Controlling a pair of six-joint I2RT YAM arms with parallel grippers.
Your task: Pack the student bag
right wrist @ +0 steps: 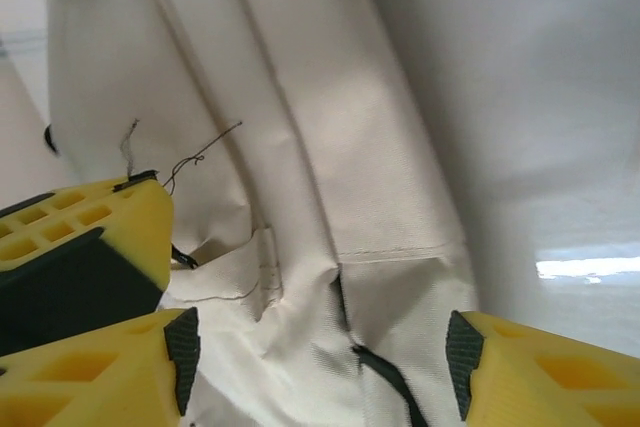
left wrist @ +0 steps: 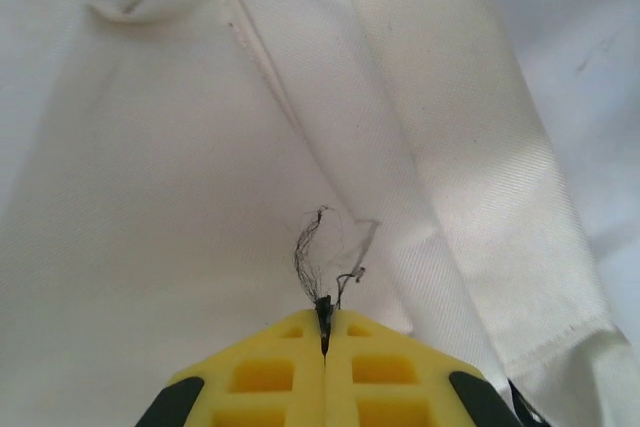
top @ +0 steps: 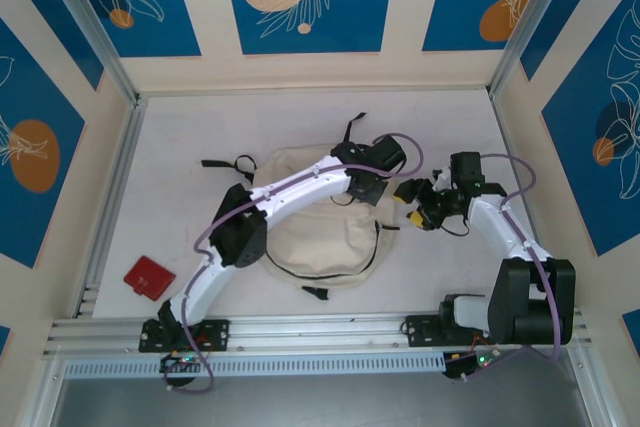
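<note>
- Two yellow fingers of the left gripper (left wrist: 323, 325) sit at the bottom centre of the left wrist view, pressed together with no gap.
- A thin dark sliver shows in the seam at their tips, and loose dark threads (left wrist: 312, 247) curl up from it. What the sliver is cannot be told.
- Cream cloth of the student bag (top: 318, 239) lies folded just past those tips, with a stitched seam running to the upper left.
- Wide apart stand the fingers (right wrist: 100, 382) of the right gripper (right wrist: 320, 349), one at the lower left and one at the lower right of the right wrist view. Creased bag cloth and a black trim strip lie between them, unclamped.
- The closed left fingers also show at the left edge of that view, touching the cloth.
- From above, the bag lies flat on the white table (top: 190, 157) at the centre of the frame, under the left arm.
- Both grippers meet at the bag's right edge.
- Black straps (top: 236, 165) trail from its upper left.
- A small red flat item (top: 150, 277) lies at the lower left, well apart.
</note>
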